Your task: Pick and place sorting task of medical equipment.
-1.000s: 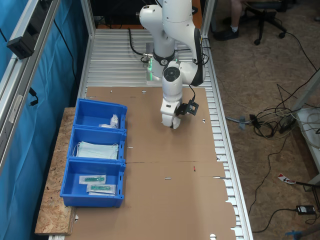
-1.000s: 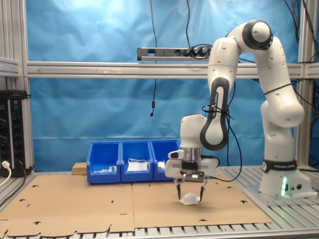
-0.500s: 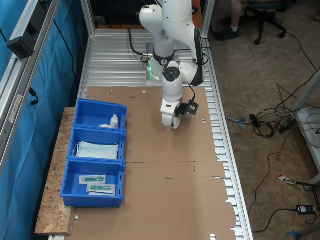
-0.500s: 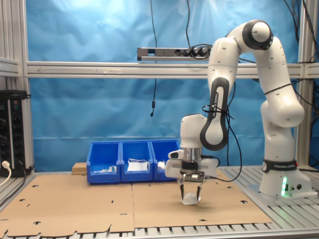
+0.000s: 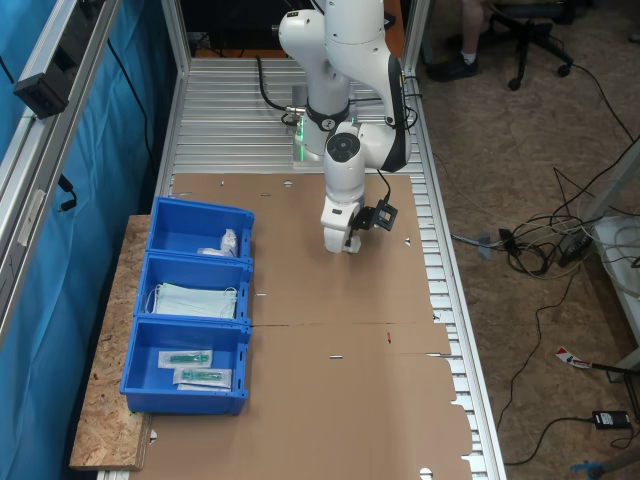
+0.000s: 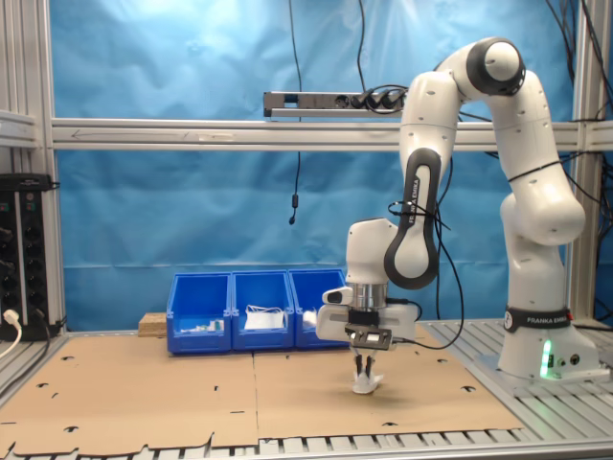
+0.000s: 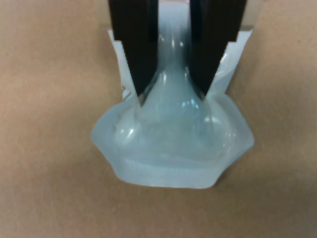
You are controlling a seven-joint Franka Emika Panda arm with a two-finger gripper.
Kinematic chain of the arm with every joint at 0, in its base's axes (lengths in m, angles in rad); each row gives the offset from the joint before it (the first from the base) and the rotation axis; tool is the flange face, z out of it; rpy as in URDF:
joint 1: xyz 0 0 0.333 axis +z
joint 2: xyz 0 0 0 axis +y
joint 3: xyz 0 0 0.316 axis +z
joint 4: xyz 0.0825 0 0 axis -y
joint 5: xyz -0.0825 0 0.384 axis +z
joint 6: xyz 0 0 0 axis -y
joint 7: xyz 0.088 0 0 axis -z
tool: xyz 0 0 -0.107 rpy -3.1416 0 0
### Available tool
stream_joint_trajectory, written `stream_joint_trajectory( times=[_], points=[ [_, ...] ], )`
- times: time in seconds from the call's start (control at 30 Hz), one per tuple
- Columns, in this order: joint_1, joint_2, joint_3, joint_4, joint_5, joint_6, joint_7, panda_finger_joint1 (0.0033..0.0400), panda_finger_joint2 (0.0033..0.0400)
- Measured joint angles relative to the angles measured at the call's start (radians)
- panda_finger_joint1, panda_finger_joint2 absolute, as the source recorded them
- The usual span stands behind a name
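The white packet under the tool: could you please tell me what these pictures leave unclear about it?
- First exterior view: the white packet is hidden beneath the tool.
- Second exterior view: the packet is too small to show whether it has left the cardboard.
- Wrist view: the fingers cover the packet's pinched middle; its contents are blurred.

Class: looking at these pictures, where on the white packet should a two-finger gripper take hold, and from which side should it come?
At the middle, from straight above. The white packet lies on the cardboard, so its edges offer nothing to grab; its soft wrapper bunches into a ridge when pinched, as the gripper does here, fingers closed on the raised fold.
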Motion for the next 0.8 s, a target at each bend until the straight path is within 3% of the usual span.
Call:
stream_joint_trajectory(
  times=[0.07, 0.1, 0.5, 0.8],
  points=[
    [0.0, 0.0, 0.0, 0.0, 0.0, 0.001, 0.0, 0.0096, 0.0096],
    [0.0, 0.0, 0.0, 0.0, 0.0, 0.002, 0.0, 0.0041, 0.0041],
    [0.0, -0.023, 0.0, 0.0, 0.0, 0.0, 0.0, 0.0041, 0.0041],
    [0.0, -0.14, -0.001, 0.0, 0.0, -0.088, 0.0, 0.0041, 0.0041]
  ],
)
